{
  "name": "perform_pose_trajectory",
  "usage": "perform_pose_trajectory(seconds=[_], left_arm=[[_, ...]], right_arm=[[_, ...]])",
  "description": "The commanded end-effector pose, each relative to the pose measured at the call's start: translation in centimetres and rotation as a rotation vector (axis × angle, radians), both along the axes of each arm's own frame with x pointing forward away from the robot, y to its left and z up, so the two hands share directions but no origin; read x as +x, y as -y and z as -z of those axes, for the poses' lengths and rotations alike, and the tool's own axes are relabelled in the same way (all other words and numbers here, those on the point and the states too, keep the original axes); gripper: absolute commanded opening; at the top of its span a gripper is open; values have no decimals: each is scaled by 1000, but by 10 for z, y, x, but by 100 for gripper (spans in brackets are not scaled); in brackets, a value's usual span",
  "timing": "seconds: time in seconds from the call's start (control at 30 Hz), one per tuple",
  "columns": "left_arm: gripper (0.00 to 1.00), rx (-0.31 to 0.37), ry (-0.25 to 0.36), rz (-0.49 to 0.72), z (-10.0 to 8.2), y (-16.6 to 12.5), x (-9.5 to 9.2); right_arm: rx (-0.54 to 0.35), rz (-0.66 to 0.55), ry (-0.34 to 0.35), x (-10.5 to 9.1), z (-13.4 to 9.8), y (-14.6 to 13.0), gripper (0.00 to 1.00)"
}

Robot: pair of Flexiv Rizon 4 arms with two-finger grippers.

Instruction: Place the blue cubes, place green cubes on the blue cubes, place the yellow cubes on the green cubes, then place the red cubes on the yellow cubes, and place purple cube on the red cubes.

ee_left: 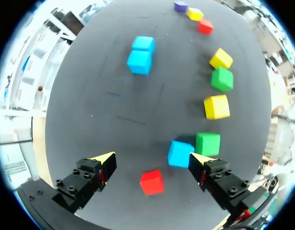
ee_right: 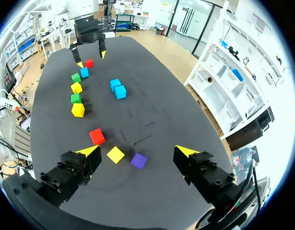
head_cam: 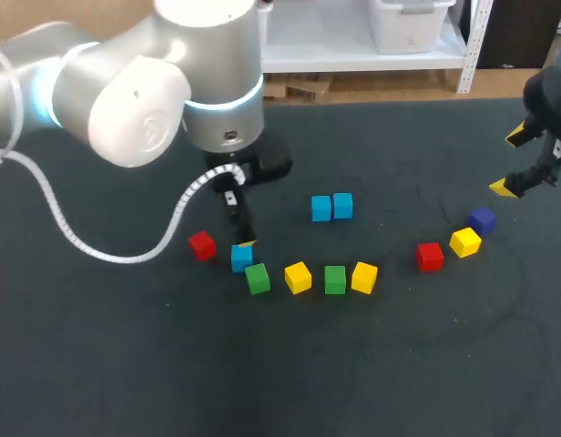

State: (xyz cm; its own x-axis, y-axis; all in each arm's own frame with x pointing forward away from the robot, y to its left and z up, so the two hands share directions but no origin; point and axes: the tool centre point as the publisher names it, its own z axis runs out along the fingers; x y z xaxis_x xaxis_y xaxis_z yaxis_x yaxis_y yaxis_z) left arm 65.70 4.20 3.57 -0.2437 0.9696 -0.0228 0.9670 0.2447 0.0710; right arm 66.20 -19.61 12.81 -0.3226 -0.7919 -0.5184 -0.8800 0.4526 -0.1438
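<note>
Overhead half-hidden, wristward plain, left tool (ee_left: 151, 158) agape

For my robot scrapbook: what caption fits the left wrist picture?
Left tool open around a small red cube, one yellow tip beside a small blue cube, on the dark table.

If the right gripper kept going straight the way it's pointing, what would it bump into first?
Probably the small purple cube: in the right wrist view it lies just ahead of the open right gripper, midway between its fingers. Depth is unclear, so it could reach the dark table beside it.
</note>
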Motion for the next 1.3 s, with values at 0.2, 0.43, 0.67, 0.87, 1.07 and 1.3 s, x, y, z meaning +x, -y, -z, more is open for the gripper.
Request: perform_pose_trajectory(seconds=[0.2, 0.43, 0.67, 0.87, 1.07, 1.3], left_arm=[[100, -48, 26, 17, 1, -13, -19], [100, -115, -35, 142, 7, -8, -26], [100, -99, -9, 181, 12, -9, -17], [100, -78, -12, 205, 17, -1, -11], [100, -65, -43, 207, 21, 7, -10], [100, -40, -47, 201, 35, 8, -8]], right_arm=[[2, -2, -2, 1, 1, 0, 100], [2, -2, -2, 1, 1, 0, 100], [2, -2, -2, 1, 1, 0, 100], [2, -2, -2, 1, 1, 0, 100], [2, -2, -2, 1, 1, 0, 100], [2, -2, -2, 1, 1, 0, 100]])
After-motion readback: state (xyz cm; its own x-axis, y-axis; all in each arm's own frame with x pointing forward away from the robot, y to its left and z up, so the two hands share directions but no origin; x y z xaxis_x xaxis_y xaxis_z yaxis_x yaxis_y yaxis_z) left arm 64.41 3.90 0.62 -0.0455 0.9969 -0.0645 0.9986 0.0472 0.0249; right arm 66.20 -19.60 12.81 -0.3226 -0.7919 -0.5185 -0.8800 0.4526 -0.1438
